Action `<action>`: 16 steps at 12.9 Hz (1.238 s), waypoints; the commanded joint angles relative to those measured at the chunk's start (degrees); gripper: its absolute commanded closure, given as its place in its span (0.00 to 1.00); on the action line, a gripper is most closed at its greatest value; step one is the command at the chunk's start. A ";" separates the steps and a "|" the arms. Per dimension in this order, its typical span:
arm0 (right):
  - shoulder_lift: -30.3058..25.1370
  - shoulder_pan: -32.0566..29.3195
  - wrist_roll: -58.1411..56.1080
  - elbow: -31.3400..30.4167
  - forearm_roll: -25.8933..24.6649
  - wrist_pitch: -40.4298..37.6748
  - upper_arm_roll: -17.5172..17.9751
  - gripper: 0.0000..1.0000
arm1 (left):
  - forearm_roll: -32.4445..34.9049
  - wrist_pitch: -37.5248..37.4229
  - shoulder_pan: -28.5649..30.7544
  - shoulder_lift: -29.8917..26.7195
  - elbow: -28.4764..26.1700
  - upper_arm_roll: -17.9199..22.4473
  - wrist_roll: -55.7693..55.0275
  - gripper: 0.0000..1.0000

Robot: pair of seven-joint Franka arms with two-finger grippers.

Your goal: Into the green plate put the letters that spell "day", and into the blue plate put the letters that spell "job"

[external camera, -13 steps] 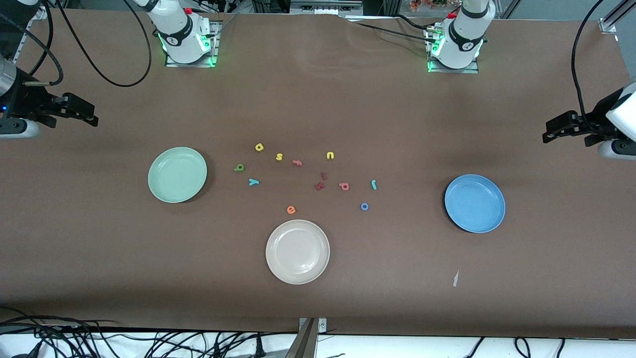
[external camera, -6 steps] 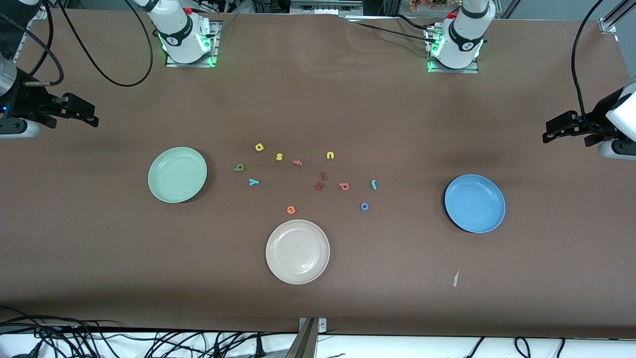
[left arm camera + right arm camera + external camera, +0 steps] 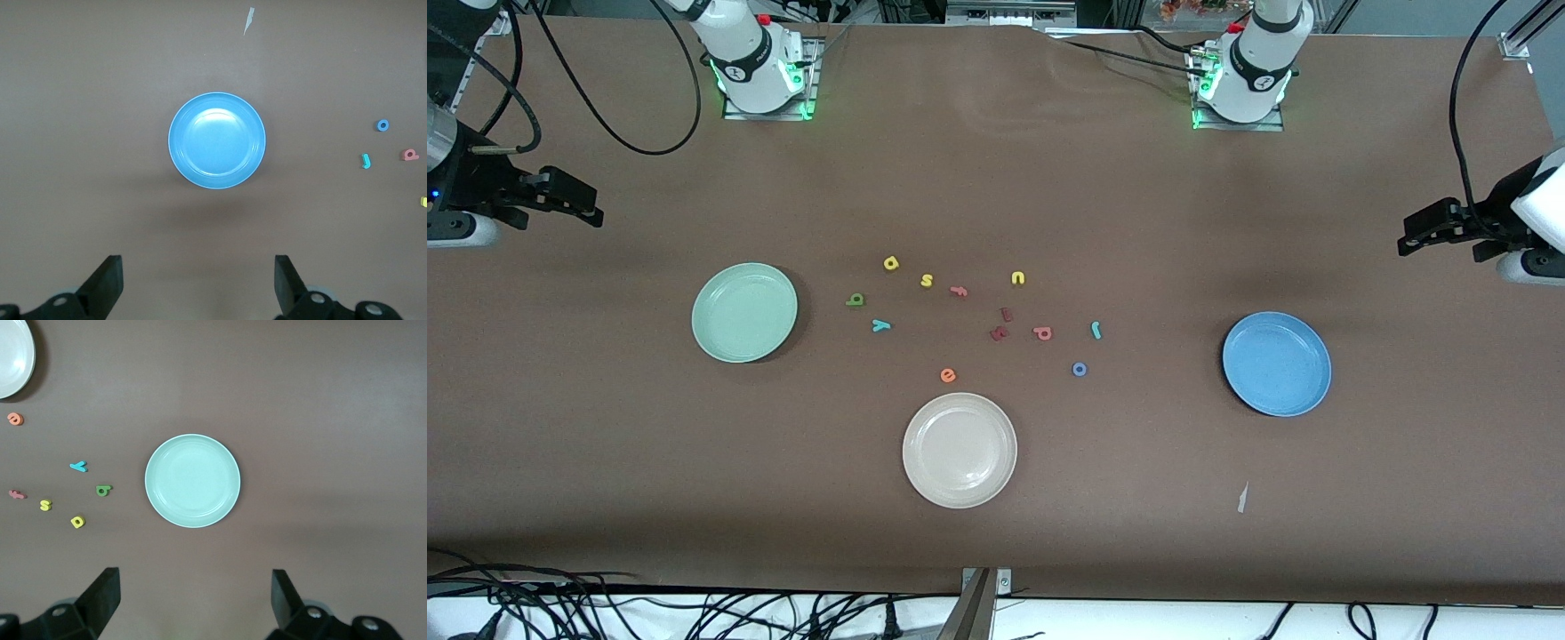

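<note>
change since earlier frames: nothing has moved; both arms and every letter sit where they were.
left gripper: waits in the air over bare table at the left arm's end, fingers spread wide, holding nothing.
right gripper: waits over bare table at the right arm's end, fingers spread wide, holding nothing.
green plate: toward the right arm's end of the table; nothing in it.
blue plate: toward the left arm's end; nothing in it.
"day" letters: olive-green d, yellow a and teal y lie on the table in a loose group near the green plate.
"job" letters: teal j, blue o and pinkish-red b lie between the centre and the blue plate, well apart from it.
distractors: yellow s, yellow u, pink f, orange e, dark red letters, cream-white plate.
task state: judged as not started; all six letters are on the table.
risk, wrong pick: yellow s lies near yellow a; the same colour can mislead selection.
risk, disturbed neighbour: dark red letters lie just beside b; wide fingers descending on b can push them.
risk, slip: letters are tiny and flat; an off-centre close can flick one away.
risk, wrong plate: the cream-white plate lies nearest the front camera, near e and o.
</note>
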 commanded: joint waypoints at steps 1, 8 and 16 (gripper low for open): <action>-0.13 -0.04 -0.35 0.38 -0.04 -0.07 0.30 0.00 | -1.02 -0.51 0.18 -0.73 -0.50 0.01 1.07 0.00; -0.22 -0.03 -0.26 0.30 0.05 -0.51 0.30 0.00 | -1.11 -0.51 0.26 -0.73 -0.59 0.01 0.63 0.00; 3.55 1.10 0.35 -0.24 -0.12 -0.07 2.41 0.00 | -1.11 -0.95 -0.09 1.02 -0.67 -0.07 1.06 0.00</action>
